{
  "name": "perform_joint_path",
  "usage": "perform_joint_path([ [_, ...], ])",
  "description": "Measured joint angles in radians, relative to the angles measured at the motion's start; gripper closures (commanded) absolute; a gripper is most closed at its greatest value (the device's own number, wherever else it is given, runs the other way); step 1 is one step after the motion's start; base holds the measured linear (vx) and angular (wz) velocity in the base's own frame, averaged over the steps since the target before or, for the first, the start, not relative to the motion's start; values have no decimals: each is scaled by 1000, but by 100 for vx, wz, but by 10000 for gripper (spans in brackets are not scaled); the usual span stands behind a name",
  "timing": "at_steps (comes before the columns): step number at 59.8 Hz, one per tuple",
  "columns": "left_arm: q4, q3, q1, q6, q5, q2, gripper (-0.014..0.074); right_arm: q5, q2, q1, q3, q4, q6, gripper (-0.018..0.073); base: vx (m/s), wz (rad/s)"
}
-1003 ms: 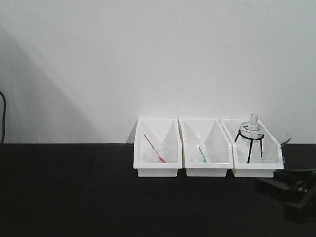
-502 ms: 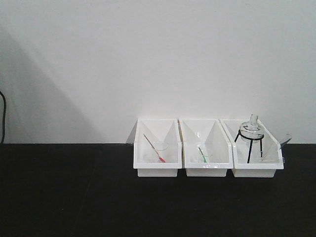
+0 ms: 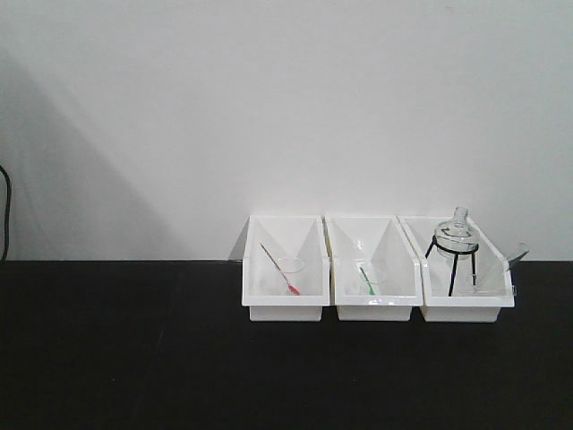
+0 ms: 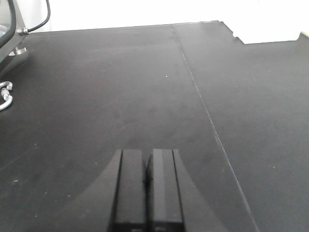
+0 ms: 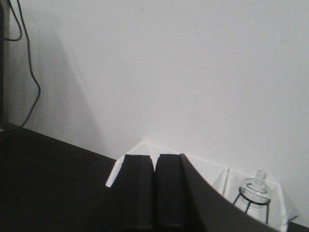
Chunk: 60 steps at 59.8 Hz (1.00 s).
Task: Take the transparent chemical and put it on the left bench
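The transparent chemical [image 3: 491,279] is a small clear beaker in the rightmost of three white bins, with its pale stirrer [image 3: 517,253] leaning out to the right. It stands beside a glass flask on a black tripod [image 3: 455,244]. The bins sit on the bench [image 3: 125,349], a matte black top against a white wall. No gripper shows in the front view. My left gripper [image 4: 147,152] is shut and empty above bare bench [image 4: 96,87]. My right gripper [image 5: 154,157] is shut and empty, facing the bins. The flask [image 5: 255,191] shows to its right; the beaker is not discernible there.
The left bin [image 3: 285,269] holds a beaker with a red stirrer, and the middle bin [image 3: 372,269] one with a green stirrer. A black cable [image 5: 29,72] hangs on the wall at left. Metal hooks [image 4: 5,94] lie at the bench's left edge. A seam [image 4: 203,106] crosses the benchtop.
A black gripper that showed at the lower right of the front view a second ago has left that view. The bins and glassware have not moved.
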<state>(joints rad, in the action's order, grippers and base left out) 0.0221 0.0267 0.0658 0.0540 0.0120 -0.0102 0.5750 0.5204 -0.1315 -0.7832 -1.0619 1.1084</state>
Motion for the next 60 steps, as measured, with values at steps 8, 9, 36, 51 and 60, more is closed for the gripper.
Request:
perform_joint_path([
  [8,0,0,0,0,0,0,600,-23,2,0,0,285,-220,567,0,0],
  [9,0,0,0,0,0,0,600,-27,2,0,3,326,-259,567,0,0],
  [36,0,0,0,0,0,0,600,-354,-368,0,592,1048,-1165,567,0,0],
  [51,0,0,0,0,0,0,600,-328,-529,0,791,1044,-1188,567,0,0],
  [60,0,0,0,0,0,0,600,-354,-529,0,813,1000,-1220,567,0,0],
])
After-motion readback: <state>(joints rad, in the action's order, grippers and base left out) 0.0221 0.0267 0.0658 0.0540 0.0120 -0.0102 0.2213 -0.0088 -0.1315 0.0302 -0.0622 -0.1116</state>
